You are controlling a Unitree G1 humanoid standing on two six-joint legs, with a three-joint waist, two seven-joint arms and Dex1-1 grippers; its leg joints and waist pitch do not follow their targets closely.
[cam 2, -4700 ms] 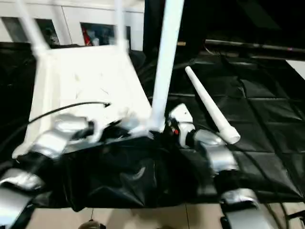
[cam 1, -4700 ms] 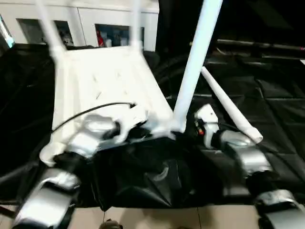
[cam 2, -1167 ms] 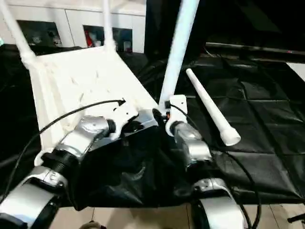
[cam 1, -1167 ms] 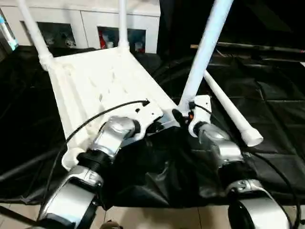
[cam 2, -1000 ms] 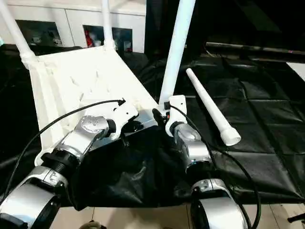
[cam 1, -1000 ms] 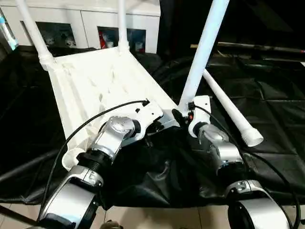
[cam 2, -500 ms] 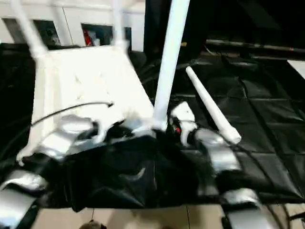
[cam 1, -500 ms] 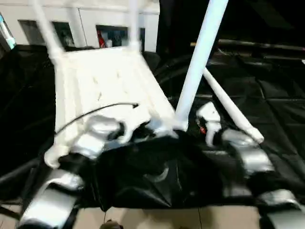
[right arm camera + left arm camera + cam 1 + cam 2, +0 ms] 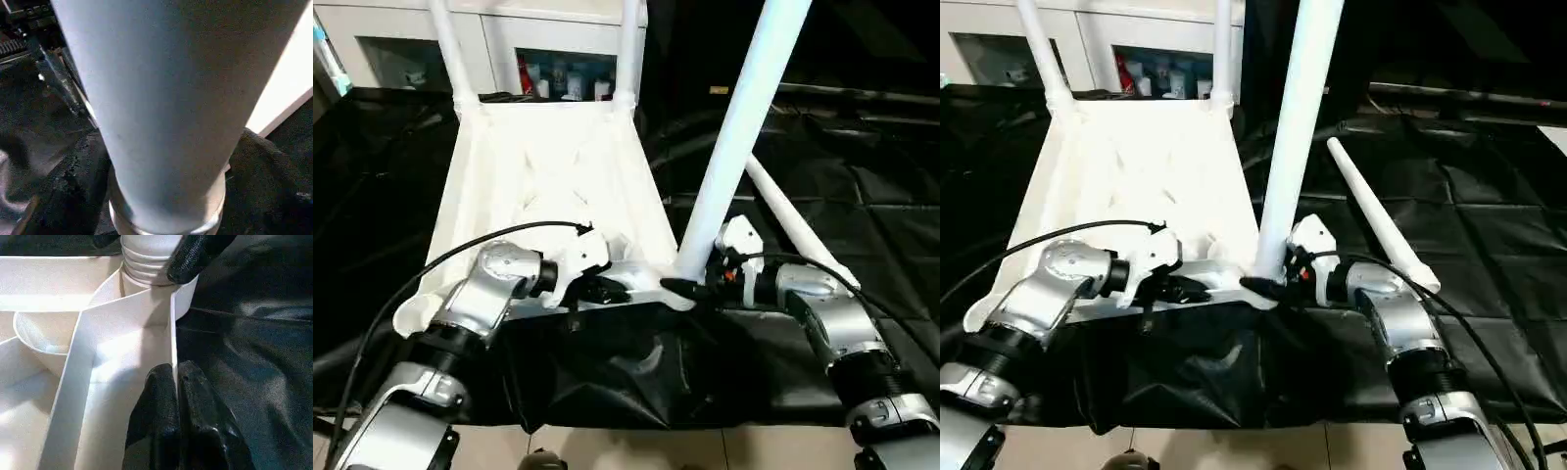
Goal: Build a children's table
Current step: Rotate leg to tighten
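Observation:
The children's table top (image 9: pixel 548 176) lies upside down, ribs up, on the black-draped work table. Two legs (image 9: pixel 450 49) (image 9: pixel 626 49) stand upright in its far corner sockets. A third leg (image 9: pixel 734 137) rises from the near right socket. My right gripper (image 9: pixel 690 284) is shut on this leg's base, one black finger (image 9: pixel 78 186) on each side of the tube. My left gripper (image 9: pixel 173 382) is shut on a thin rib at the top's near edge, just left of that socket. A fourth leg (image 9: pixel 1381 220) lies loose on the cloth to the right.
White cabinets with glass doors (image 9: pixel 548 69) stand behind the work table. A black cable (image 9: pixel 460 255) loops from my left wrist over the table top's near left part. The black cloth (image 9: pixel 636 372) hangs over the near edge above a light floor.
The camera has shifted and the picture has steadied. My right forearm now reaches the near leg's base more from the right side. Both grips look unchanged.

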